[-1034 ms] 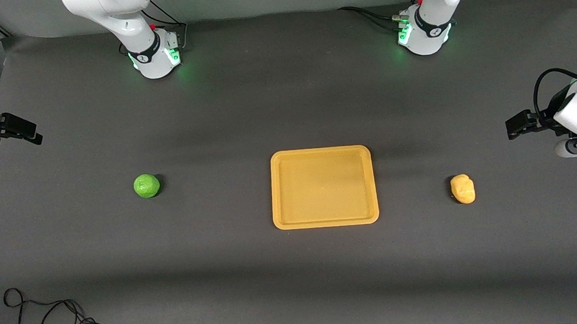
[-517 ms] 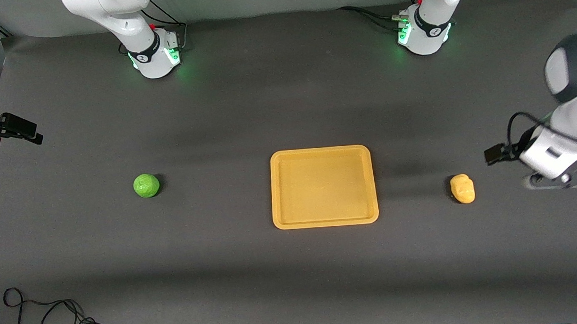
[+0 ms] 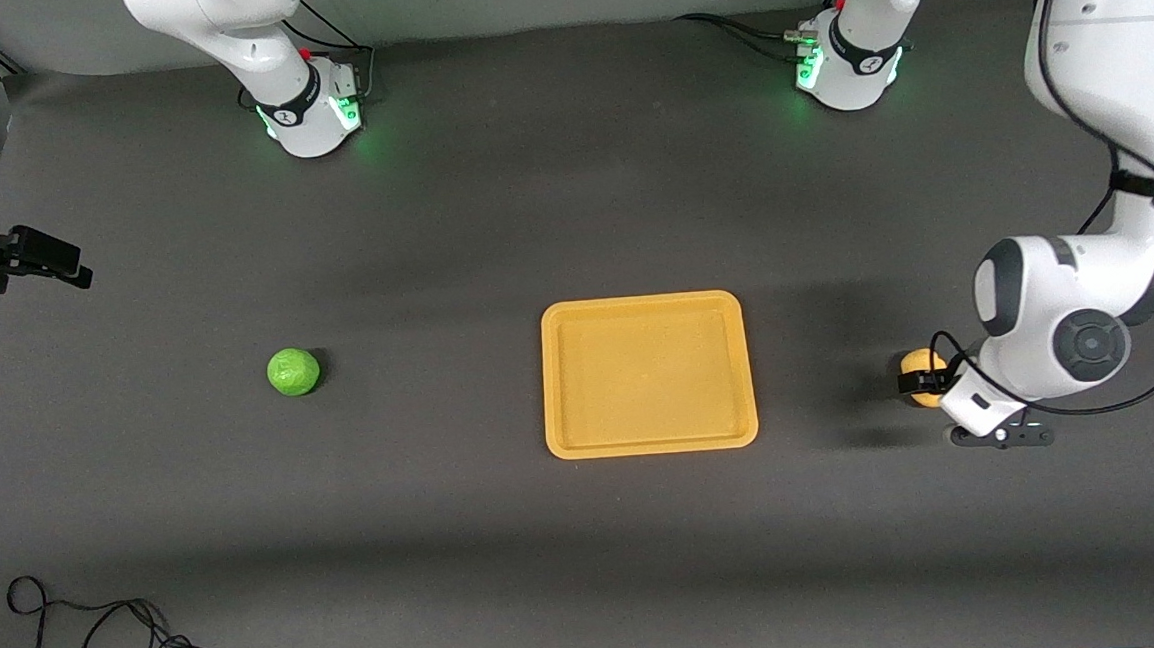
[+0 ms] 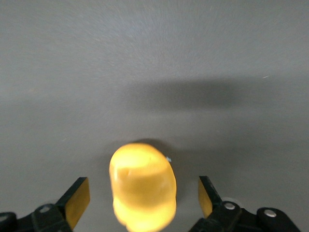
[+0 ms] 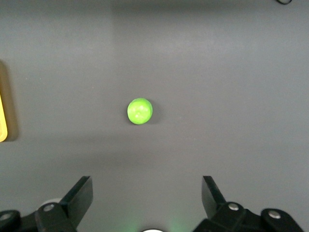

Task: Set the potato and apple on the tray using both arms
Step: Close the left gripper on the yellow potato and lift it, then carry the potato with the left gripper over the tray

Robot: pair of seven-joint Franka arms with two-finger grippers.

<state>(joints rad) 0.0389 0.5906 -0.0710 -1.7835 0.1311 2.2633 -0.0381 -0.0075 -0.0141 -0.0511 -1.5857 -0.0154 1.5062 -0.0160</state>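
The yellow-orange potato (image 3: 915, 362) lies on the dark table at the left arm's end, beside the tray (image 3: 551, 386). My left gripper (image 3: 931, 382) is down over the potato and open. In the left wrist view the potato (image 4: 142, 186) sits between the fingers (image 4: 77, 198) of the left gripper (image 4: 143, 193), with a gap on each side. The green apple (image 3: 293, 371) rests toward the right arm's end. My right gripper (image 3: 32, 265) hovers open over the table's edge at that end. In the right wrist view the right gripper (image 5: 147, 193) holds nothing and the apple (image 5: 140, 111) lies well off from it.
The orange-yellow tray holds nothing and lies mid-table between the two fruits; its rim (image 5: 2, 116) shows in the right wrist view. A loose black cable (image 3: 106, 643) lies by the table's near edge at the right arm's end. The arm bases (image 3: 308, 110) (image 3: 847, 67) stand lit green.
The left arm has swung in from the table's end and come down over the potato, its open fingers now either side of it. The right arm has barely moved.
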